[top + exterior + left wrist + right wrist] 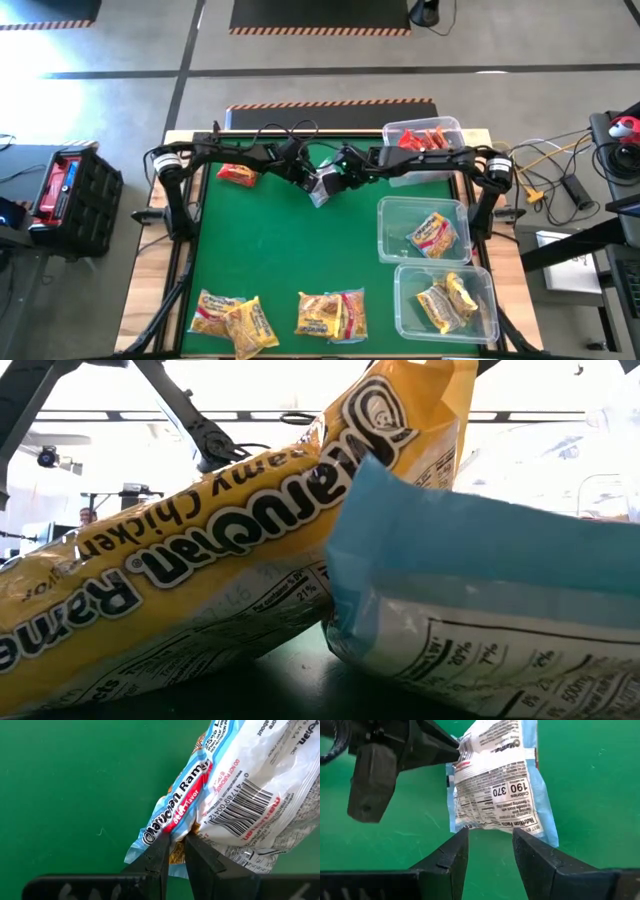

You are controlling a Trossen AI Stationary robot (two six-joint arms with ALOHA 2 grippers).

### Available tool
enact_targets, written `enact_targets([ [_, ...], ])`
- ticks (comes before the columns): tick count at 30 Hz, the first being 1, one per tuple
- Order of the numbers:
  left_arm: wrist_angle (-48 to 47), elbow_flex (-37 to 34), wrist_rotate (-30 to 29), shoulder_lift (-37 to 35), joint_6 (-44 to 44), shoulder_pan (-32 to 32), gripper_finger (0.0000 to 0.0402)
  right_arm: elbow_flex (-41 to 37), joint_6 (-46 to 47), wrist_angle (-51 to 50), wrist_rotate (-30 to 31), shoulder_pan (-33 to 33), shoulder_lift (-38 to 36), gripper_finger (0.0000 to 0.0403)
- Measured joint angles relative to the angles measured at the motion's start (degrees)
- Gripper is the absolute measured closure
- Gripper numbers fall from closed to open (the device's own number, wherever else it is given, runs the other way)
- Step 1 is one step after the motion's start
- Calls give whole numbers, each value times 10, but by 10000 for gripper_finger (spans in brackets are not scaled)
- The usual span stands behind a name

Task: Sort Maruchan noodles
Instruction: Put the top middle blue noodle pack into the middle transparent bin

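packet, blue-and-white, light, crinkly and probably slippery, rests on the green surface, left gripper fingers pinching its seam, right gripper fingers spread above; flat sealed edges look safest.

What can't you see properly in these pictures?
- Low view: the yellow Creamy Chicken packet and a blue packet fill the frame, hiding most of both arms and the bins.
- Left wrist view: the blue-and-white beef packet runs off the edge.
- High view: the red packets in the far bin are too small to count.
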Motion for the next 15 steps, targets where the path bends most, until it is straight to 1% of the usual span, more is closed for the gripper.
enact_targets([
  [2,1,0,0,0,0,0,361,0,-8,0,3,0,0,261],
  [6,1,0,0,0,0,0,361,3,-34,0,49,0,0,261],
  [9,1,0,7,0,-2,0,361,5,-38,-1,53,-5,-1,258],
  [15,1,0,8,0,-12,0,361,5,-75,-2,-24,-35,2,228],
])
